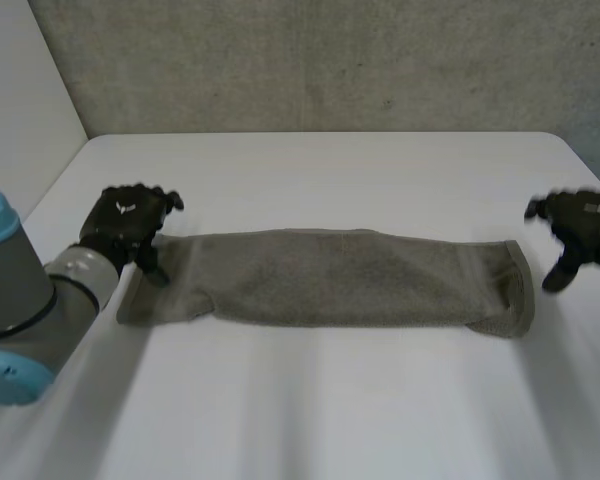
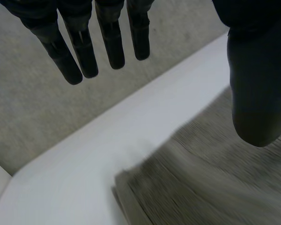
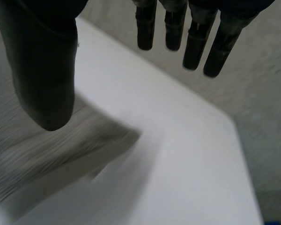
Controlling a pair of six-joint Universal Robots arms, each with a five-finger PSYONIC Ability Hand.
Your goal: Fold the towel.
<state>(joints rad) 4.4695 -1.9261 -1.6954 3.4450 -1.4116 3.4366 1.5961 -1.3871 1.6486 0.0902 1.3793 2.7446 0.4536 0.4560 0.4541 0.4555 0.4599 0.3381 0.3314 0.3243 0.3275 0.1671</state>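
A grey-brown towel (image 1: 330,278) lies flat as a long band across the middle of the white table (image 1: 310,400). My left hand (image 1: 128,222) hovers at the towel's left end, fingers straight and spread, holding nothing. In the left wrist view its fingers (image 2: 84,47) and thumb (image 2: 257,79) stand apart above the towel's end (image 2: 201,178). My right hand (image 1: 575,232) is just off the towel's right end, open too. In the right wrist view its thumb (image 3: 44,70) and fingers (image 3: 196,37) hang apart over the towel's corner (image 3: 61,150).
A grey concrete wall (image 1: 310,60) rises behind the table's far edge. A pale wall panel (image 1: 20,90) stands at the left. My left arm's grey joint with its light-blue cap (image 1: 10,300) sits at the near left.
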